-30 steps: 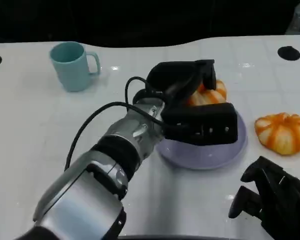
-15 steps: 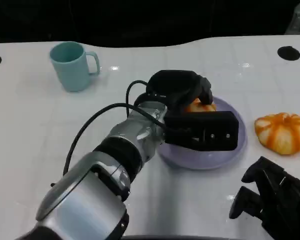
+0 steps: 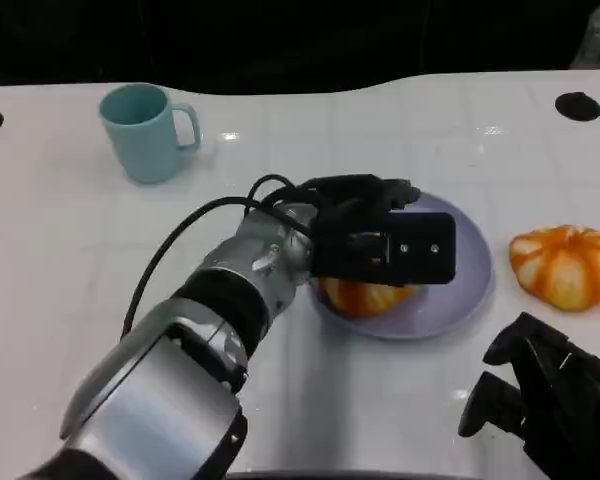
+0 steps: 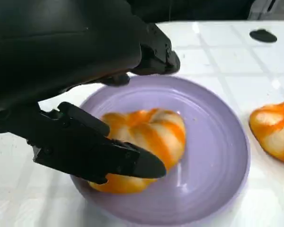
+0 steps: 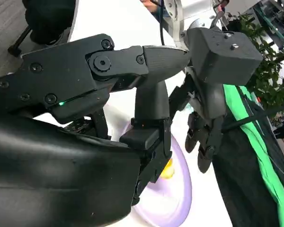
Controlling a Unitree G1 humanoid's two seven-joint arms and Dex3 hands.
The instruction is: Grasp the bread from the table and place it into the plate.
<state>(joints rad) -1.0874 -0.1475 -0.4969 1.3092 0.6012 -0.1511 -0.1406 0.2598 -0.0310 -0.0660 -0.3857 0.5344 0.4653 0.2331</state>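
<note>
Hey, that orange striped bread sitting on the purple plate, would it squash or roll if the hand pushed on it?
The bread looks puffy and lobed, so it would probably dent under the left hand rather than resist. Its underside seems to sit flat on the plate, so it would likely slide, not roll. It is probably light for its size.

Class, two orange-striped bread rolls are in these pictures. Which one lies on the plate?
The bread roll under the left hand lies on the purple plate. The other bread roll sits on the bare white table, off to the plate's right.
</note>
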